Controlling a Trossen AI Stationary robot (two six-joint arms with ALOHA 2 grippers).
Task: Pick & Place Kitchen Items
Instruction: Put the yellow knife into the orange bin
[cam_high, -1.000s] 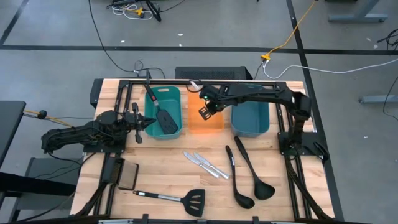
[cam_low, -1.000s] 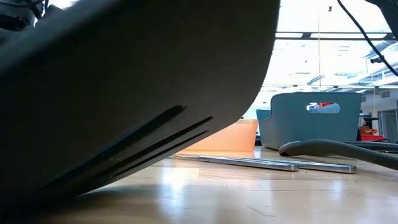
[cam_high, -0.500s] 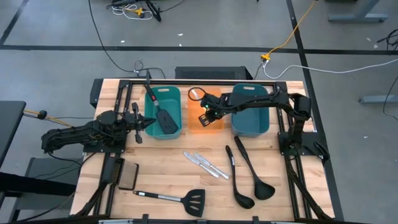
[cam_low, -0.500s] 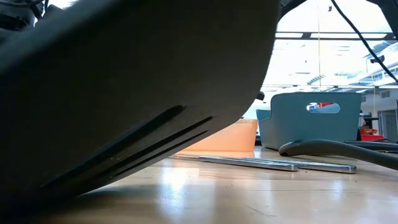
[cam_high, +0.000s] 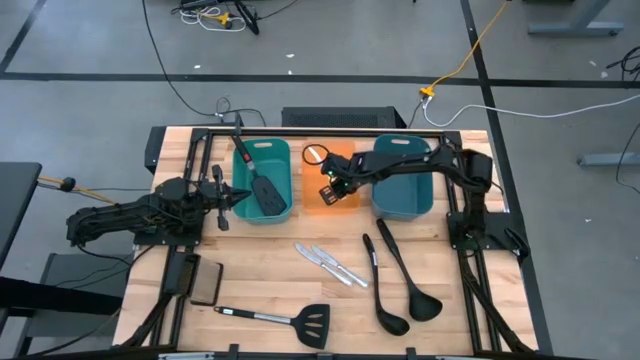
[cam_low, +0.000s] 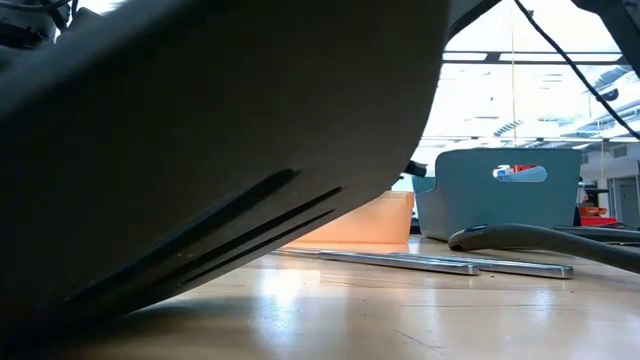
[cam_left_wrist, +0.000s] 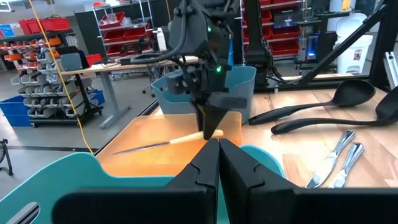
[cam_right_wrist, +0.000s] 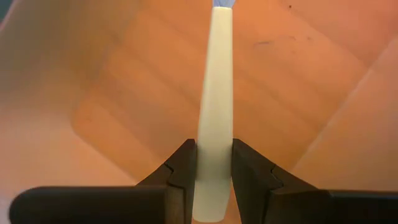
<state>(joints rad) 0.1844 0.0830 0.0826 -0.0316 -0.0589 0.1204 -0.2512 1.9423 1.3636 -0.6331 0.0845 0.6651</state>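
**Right arm holds a knife over the orange bin**

The right gripper (cam_right_wrist: 214, 180) has its two dark fingers (cam_right_wrist: 181, 168) clamped on the cream handle of a small table knife (cam_right_wrist: 215, 112), which hangs over the translucent orange plastic bin (cam_high: 345, 158). The left gripper (cam_left_wrist: 217, 158) has its fingers pressed together, empty, beside the teal plastic bin (cam_high: 283, 160), which holds one black slotted spatula (cam_high: 262, 185). The blue plastic bin (cam_high: 404, 205) stands just beside the orange one. On the wooden surface (cam_high: 260, 265) lie two silver table knives (cam_high: 330, 263), two long black ladles (cam_high: 400, 280) and a second black slotted spatula (cam_high: 290, 320). A flat black rectangular pad (cam_high: 205, 283) rests near the left arm.
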